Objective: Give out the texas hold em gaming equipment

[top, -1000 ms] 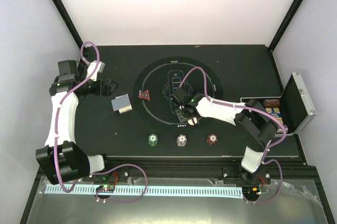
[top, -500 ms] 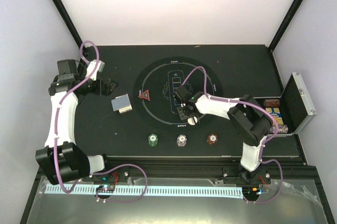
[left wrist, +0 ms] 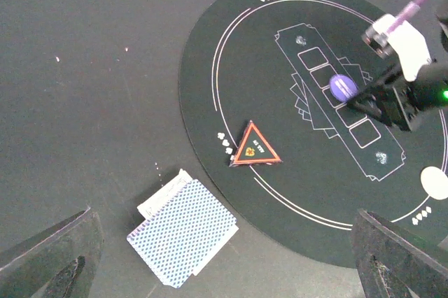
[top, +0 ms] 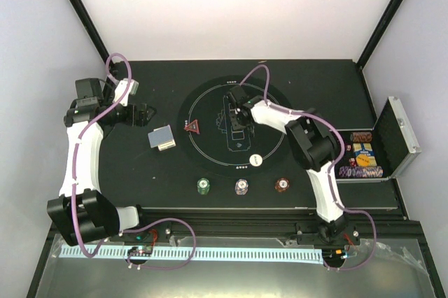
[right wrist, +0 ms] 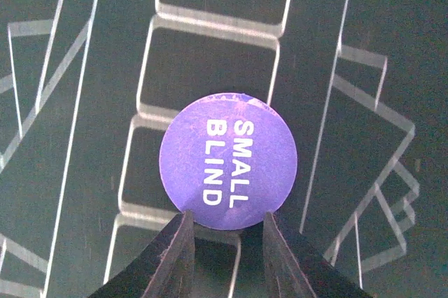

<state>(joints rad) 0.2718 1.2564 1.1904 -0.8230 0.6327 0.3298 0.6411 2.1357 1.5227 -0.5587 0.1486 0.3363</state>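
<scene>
Down at the bottom of the right wrist view, the right gripper, with two dark fingers only a little apart and a purple disc's edge pinched in the small gap. Just above those tips, in the middle of the frame, the purple disc with the words SMALL BLIND, held just above the white box lines of the round mat. Lower rim of it right at the fingertips, gripped between them. From above, both in the middle of the frame, over the mat's centre drawing. Lower on the mat, near its bottom edge, a white disc. On the mat's left side, a small red triangle. Just left of the mat, on the black table, a little stack of cards, blue-grey backs up. Below the mat, near the bottom edge of the table, a row of three: a green chip, a white chip, a red chip. At the left of the frame, the left gripper, fingers spread wide, holding nothing, near the cards but not touching. Far right, a black case lying open, with bright things inside, too small to name
</scene>
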